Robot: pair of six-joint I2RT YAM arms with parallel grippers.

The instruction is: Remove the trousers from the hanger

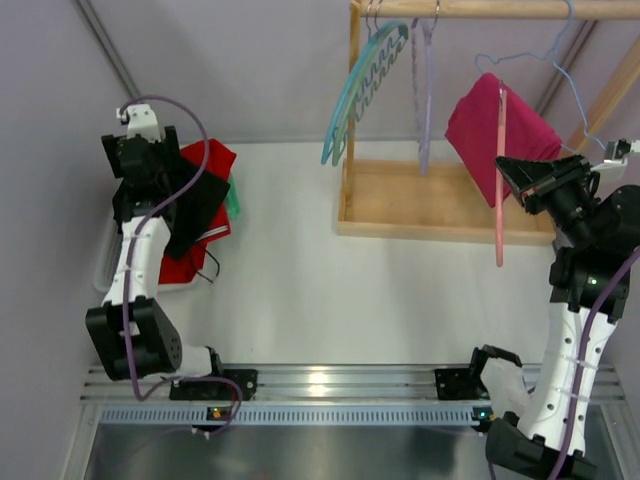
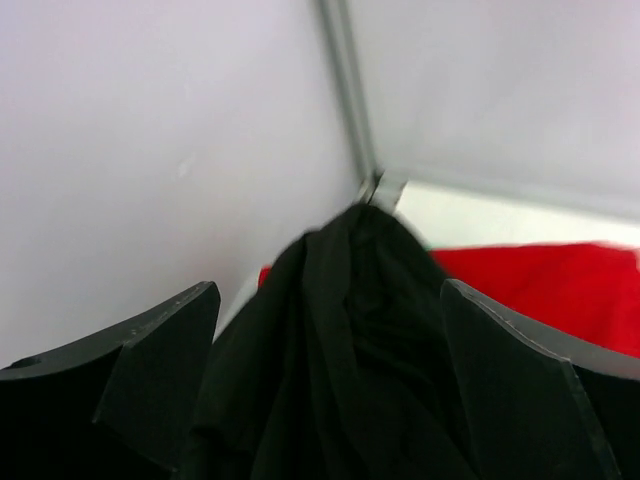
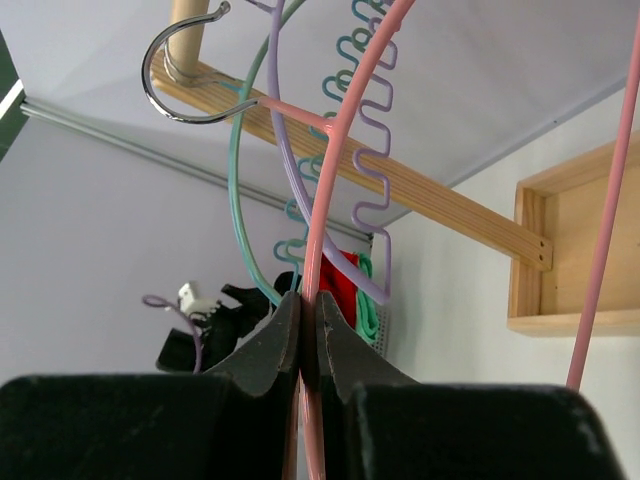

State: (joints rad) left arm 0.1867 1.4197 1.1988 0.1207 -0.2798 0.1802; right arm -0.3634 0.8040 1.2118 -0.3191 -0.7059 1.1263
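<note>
Black trousers (image 1: 195, 215) lie draped over a red clothes pile (image 1: 208, 165) at the far left. My left gripper (image 1: 168, 192) stands over them, open. In the left wrist view the trousers (image 2: 340, 350) fill the gap between the spread fingers (image 2: 150, 350), which do not pinch them. A bare pink hanger (image 1: 500, 200) is held off the wooden rail at the right. My right gripper (image 1: 503, 165) is shut on its thin rod. The right wrist view shows the hanger (image 3: 345, 130) running up from between the closed jaws of the right gripper (image 3: 310, 305).
A wooden rack (image 1: 440, 205) stands at the back right with a teal hanger (image 1: 360, 85) and a lilac hanger (image 1: 427, 90). A crimson garment (image 1: 520, 125) hangs on a blue wire hanger. A white basket (image 1: 105, 265) holds the red pile.
</note>
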